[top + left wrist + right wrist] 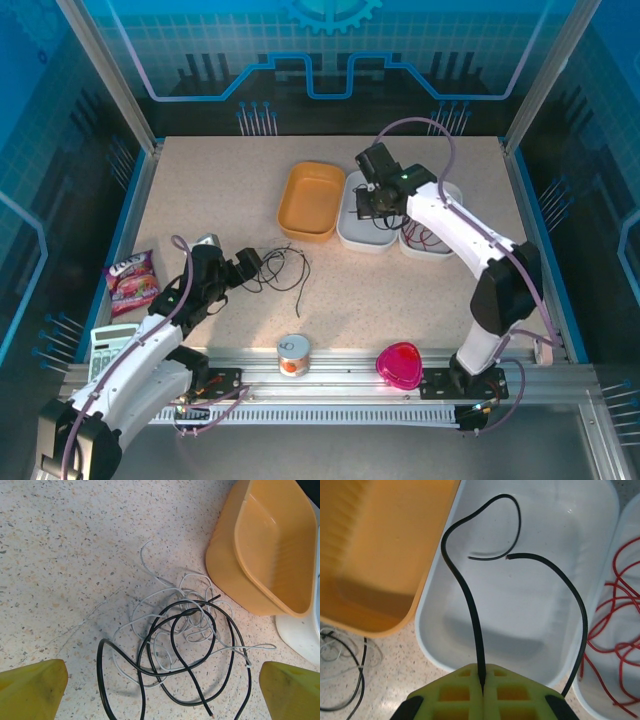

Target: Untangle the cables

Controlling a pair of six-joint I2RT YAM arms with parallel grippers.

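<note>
Now the move turns on our right gripper [482, 680], which is clamped tight on the held black cable [470, 605]. From the pinch the strand runs straight ahead of the fingertips, then curls to the right. A second stretch of it arcs back past the gripper's right side, so its long axis lies along our reach. The white tray [520, 630] sits directly beneath and ahead of the fingertips, with the orange tray [370, 555] touching it on the left. The red cable [594, 625] lies in another tray just to the right. We judge that a release here would drop the strand into the white tray, which has smooth walls and plenty of room. Our left gripper [162, 690] stands fully spread and holds nothing. The tangle [185, 640] of the loose black cable [172, 630] and the whitish cable [150, 597] lies just ahead between its fingers, on the speckled table [60, 555]. That arm is the nearer one to it.
</note>
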